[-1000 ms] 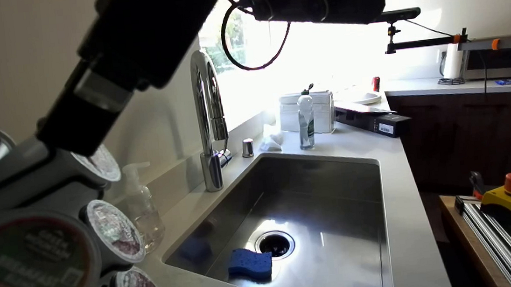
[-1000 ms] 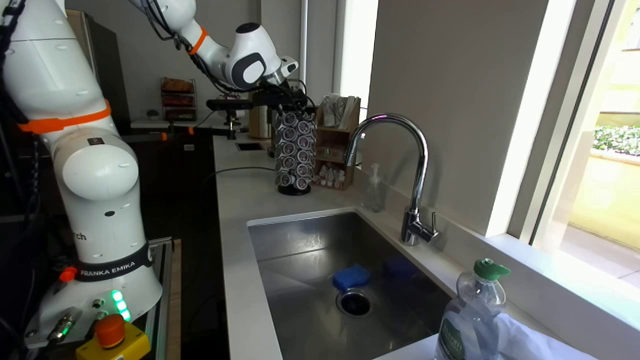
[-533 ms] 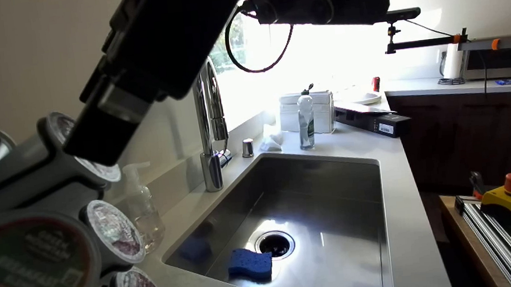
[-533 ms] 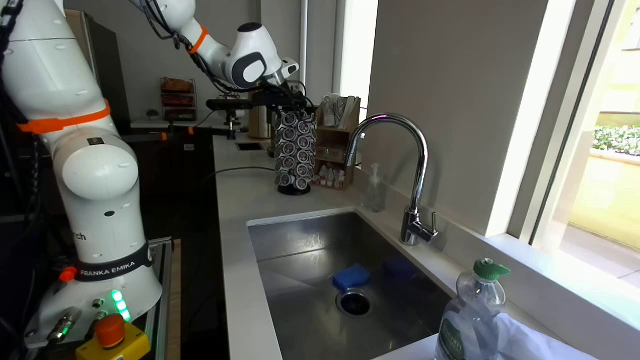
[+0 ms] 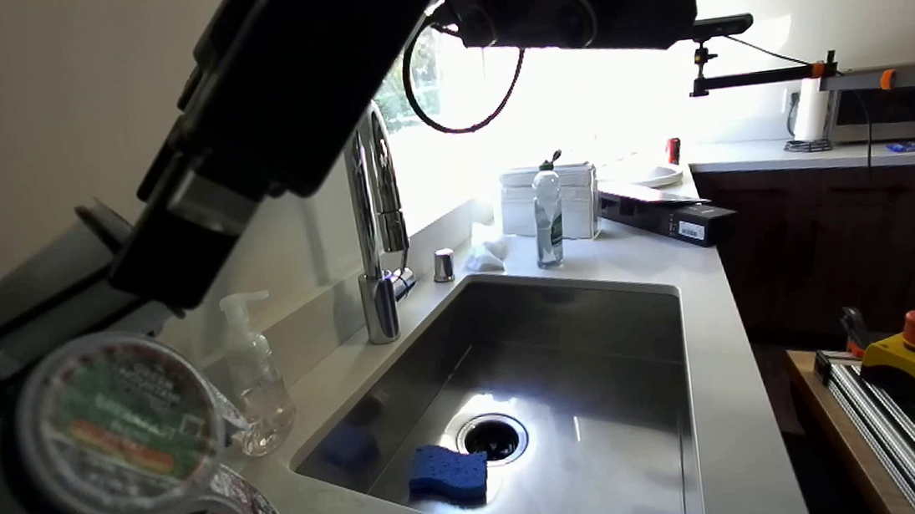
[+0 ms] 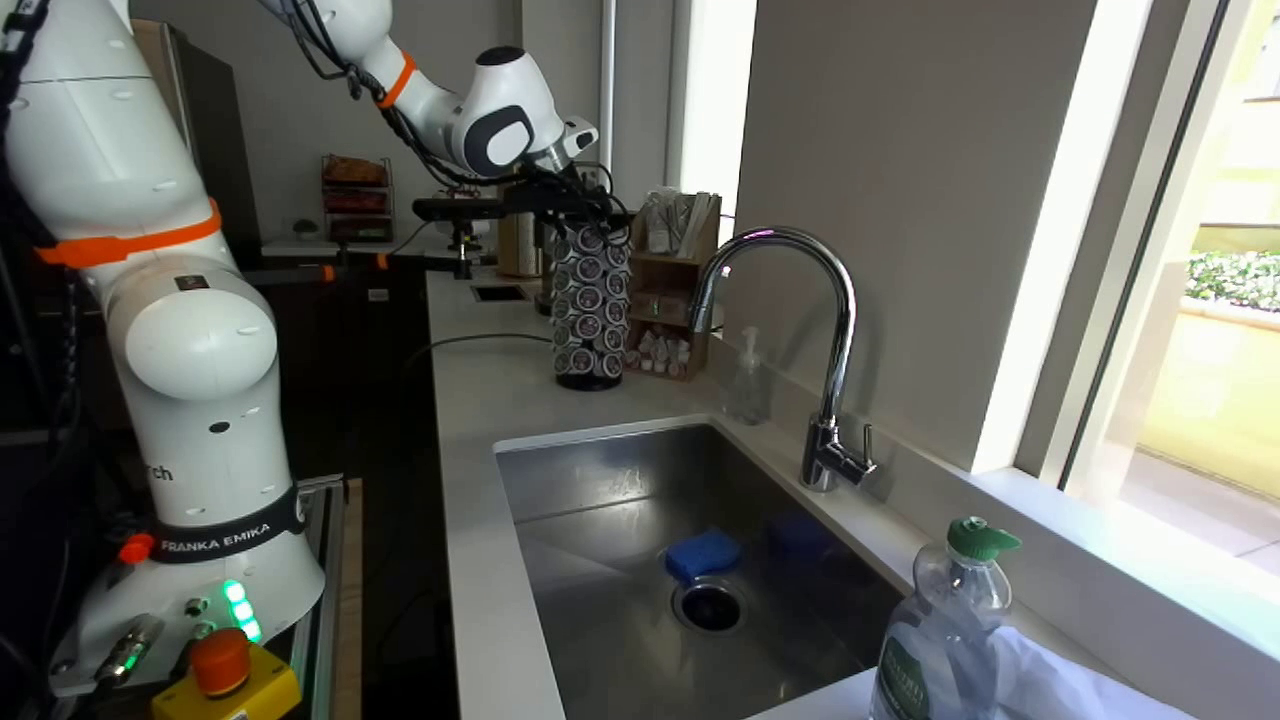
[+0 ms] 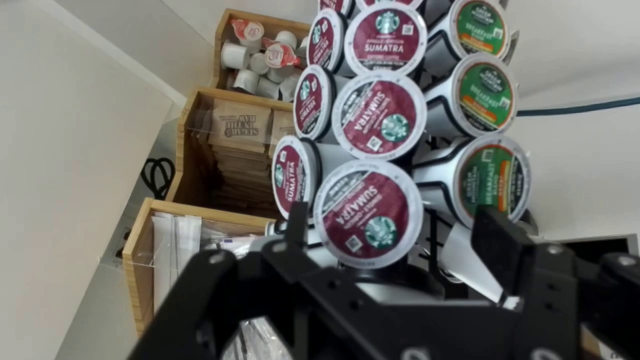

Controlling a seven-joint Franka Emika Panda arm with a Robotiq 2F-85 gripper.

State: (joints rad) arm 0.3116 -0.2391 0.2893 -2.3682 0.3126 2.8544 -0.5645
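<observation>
Framing a burgundy-lidded coffee pod [image 7: 367, 215] in the wrist view, the gripper [image 7: 392, 222] has its fingers apart. The pod sits in the rack [image 6: 588, 383], seen between the fingertips but closer to the finger at that view's left, lid facing out, length running inward; contact is unclear.
</observation>
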